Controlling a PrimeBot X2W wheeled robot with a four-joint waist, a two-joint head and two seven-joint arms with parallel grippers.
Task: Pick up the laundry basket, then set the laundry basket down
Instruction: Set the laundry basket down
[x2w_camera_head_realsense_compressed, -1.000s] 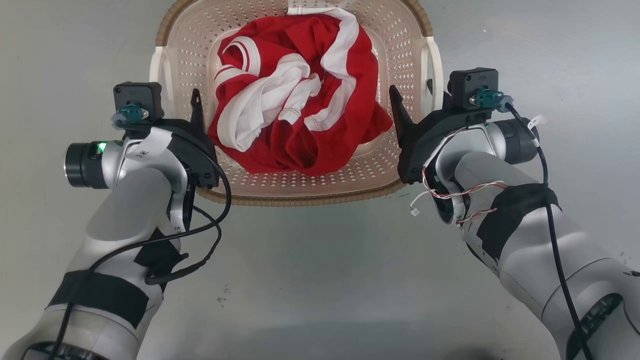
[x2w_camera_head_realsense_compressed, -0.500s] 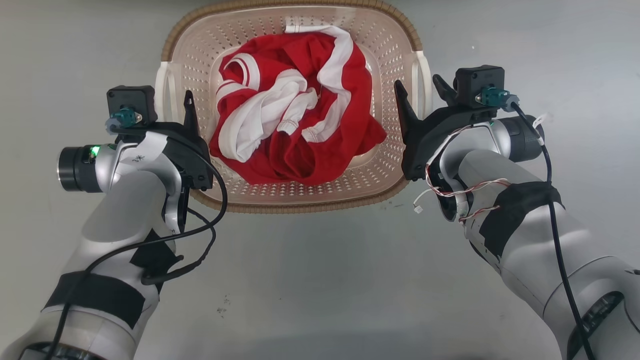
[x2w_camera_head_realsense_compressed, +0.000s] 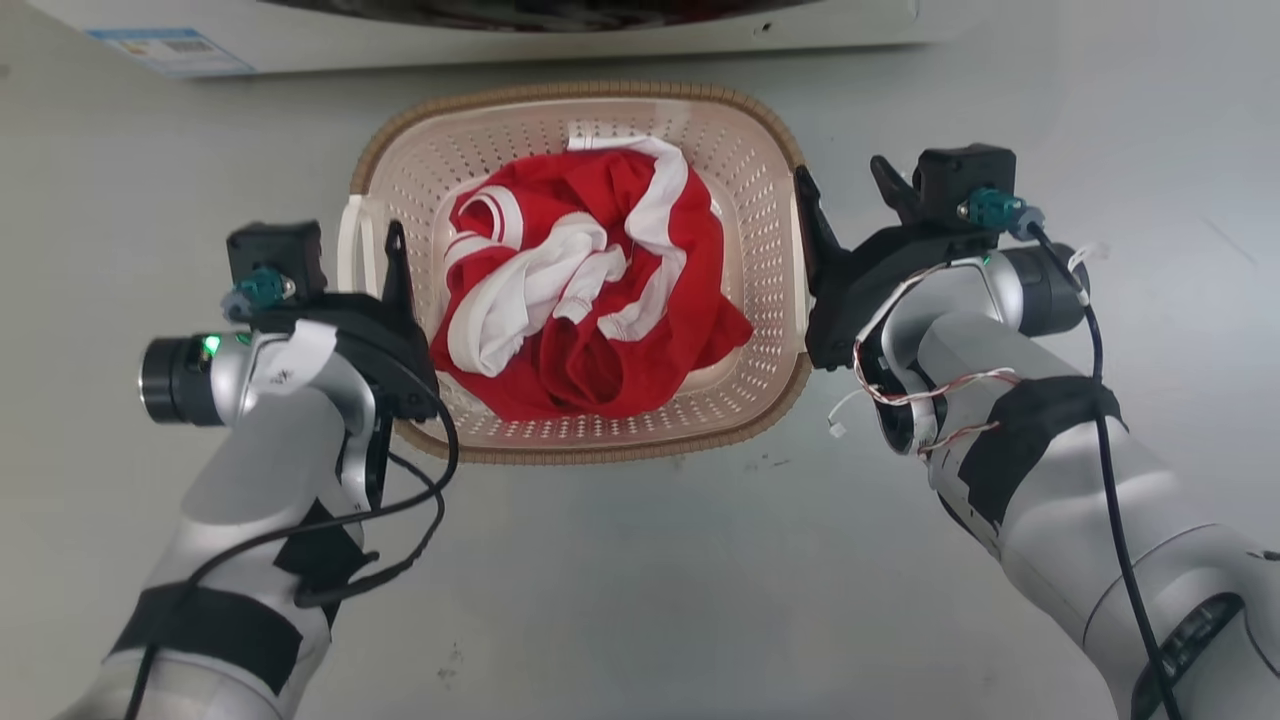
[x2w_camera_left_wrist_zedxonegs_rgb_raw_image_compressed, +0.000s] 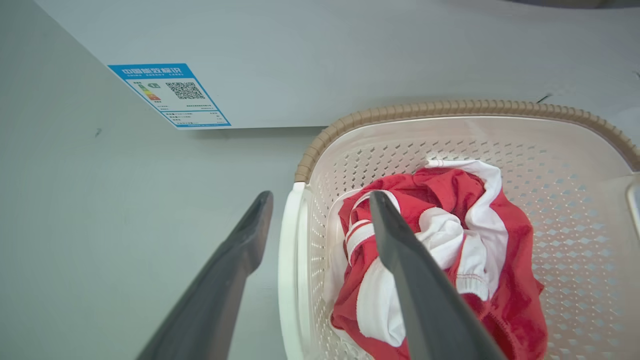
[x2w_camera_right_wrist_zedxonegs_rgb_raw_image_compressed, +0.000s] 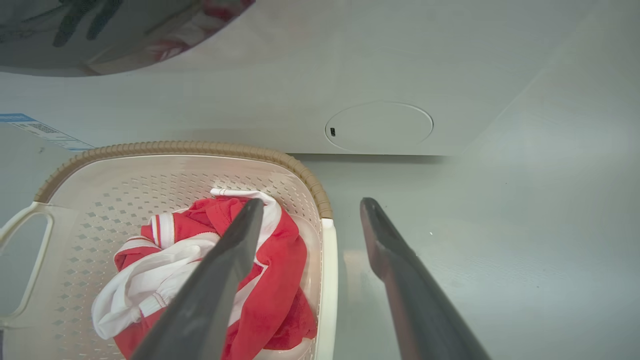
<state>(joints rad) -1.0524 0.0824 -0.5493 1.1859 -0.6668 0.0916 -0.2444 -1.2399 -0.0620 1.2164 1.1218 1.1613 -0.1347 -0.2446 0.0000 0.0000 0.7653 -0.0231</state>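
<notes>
Probably finishing set-down: straddling basket (x2w_camera_head_realsense_compressed: 575, 445) handles (x2w_camera_left_wrist_zedxonegs_rgb_raw_image_compressed: 289, 260) at 9 and 3 o'clock with left end effector (x2w_camera_left_wrist_zedxonegs_rgb_raw_image_compressed: 321, 197) and right end effector (x2w_camera_right_wrist_zedxonegs_rgb_raw_image_compressed: 311, 202) released; next, back out unsnagged.

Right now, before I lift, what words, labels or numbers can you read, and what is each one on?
"中国能效标识", as best it reads: blue header of the sticker on the washer, on its white front.
QR code and fine print on that sticker: too small to read.
White tag on the left arm: a dark mark, unreadable.
No text on the laundry basket or the red-and-white garment.
</notes>
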